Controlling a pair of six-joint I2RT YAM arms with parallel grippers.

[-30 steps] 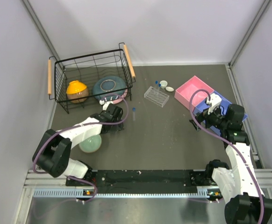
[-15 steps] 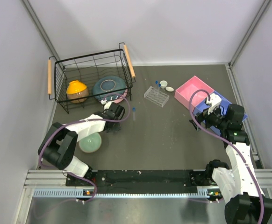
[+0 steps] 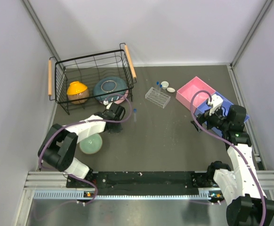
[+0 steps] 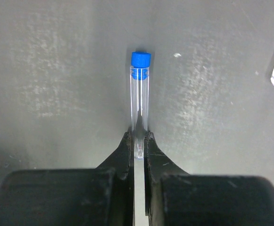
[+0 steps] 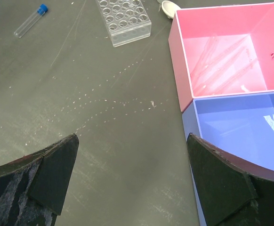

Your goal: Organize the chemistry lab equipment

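A clear tube with a blue cap points away from my left gripper, whose jaws are shut on its closed end. From above, that tube lies just right of the left gripper. The clear tube rack stands empty at centre back. Beside it are two tiny white cups and two more small blue-capped tubes. Thin clear pipettes lie in the pink tray. My right gripper hangs open over bare table, left of the blue tray.
A black wire basket at back left holds an orange bowl and a blue bowl. A green bowl sits under the left arm. The pink tray and blue tray stand at the right.
My left gripper's jaws have closed onto the tube's end. The left arm's elbow swung slightly right. The right arm has not moved.
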